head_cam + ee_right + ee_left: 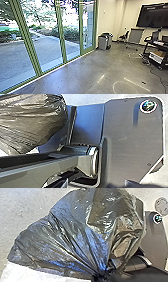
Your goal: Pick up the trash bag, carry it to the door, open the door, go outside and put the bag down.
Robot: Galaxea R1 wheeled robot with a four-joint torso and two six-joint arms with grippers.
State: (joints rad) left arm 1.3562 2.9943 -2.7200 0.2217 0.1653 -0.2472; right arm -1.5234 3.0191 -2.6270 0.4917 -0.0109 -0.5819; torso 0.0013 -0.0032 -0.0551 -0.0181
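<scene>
One green-framed glass wall [60, 32] on the left, likely door [87, 27] at its far end | trash bag [75, 233] bunched into left end effector [101, 275], clenched on it | trash bag nearer left arm; right end effector's state, can't tell

You see the wall screen [153, 17] and black cart [159, 46] cut off at the head view's right edge. The trash bag's [72, 235] contents are hidden from you.

Glossy grey floor [82, 72] beneath grey bins [102, 43], a black cart [157, 45] and a dark cable [158, 75].
</scene>
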